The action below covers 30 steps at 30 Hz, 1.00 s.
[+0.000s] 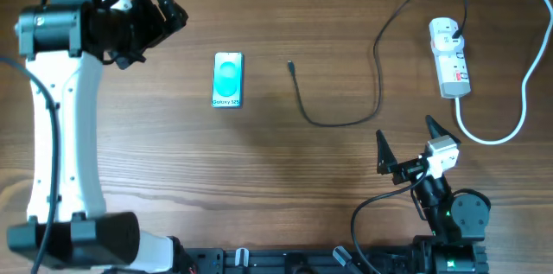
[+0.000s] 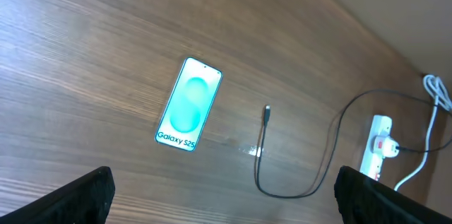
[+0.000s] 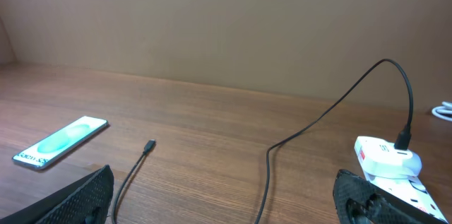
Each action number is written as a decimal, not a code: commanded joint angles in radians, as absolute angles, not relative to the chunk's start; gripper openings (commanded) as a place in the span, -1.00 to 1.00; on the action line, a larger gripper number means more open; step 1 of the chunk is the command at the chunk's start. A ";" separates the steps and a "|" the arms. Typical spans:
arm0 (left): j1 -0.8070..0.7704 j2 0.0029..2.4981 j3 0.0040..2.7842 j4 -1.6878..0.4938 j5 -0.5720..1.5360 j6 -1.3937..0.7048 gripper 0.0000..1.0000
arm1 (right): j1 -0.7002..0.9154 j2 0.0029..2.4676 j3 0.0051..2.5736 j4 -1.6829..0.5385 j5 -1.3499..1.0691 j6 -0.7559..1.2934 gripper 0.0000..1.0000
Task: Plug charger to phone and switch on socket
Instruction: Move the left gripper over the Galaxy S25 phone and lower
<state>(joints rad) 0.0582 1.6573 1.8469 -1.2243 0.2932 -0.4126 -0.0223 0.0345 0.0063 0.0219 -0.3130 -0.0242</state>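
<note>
The phone (image 1: 228,79) lies flat on the wooden table, its light blue screen up; it also shows in the left wrist view (image 2: 188,103) and the right wrist view (image 3: 60,141). The charger (image 1: 346,122) is a thin black cable looping from the socket to a loose plug tip (image 1: 291,66) right of the phone, apart from it. The socket (image 1: 450,58) is a white power strip at the right. My left gripper (image 1: 149,23) hovers open at the upper left, away from the phone. My right gripper (image 1: 404,144) stands open near the front, below the cable loop, holding nothing.
A thicker white cable (image 1: 518,92) runs from the socket's near end and curves up along the table's right edge. The left arm's white body (image 1: 60,136) stands along the left side. The right arm's base (image 1: 454,218) sits at the front right.
</note>
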 commanded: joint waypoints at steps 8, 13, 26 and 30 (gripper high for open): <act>-0.088 1.778 1.864 -1.214 0.012 -0.434 0.47 | -0.026 0.031 0.005 0.025 -0.310 -0.023 1.00; -0.172 1.893 1.864 -1.229 -0.002 -0.341 1.00 | -0.026 0.031 0.005 0.025 -0.310 -0.024 0.99; -0.216 2.201 1.862 -1.225 0.002 -0.107 1.00 | -0.026 0.031 0.005 0.025 -0.310 -0.024 0.99; -0.228 2.207 1.785 -1.143 0.002 -0.107 1.00 | -0.026 0.031 0.005 0.025 -0.310 -0.023 1.00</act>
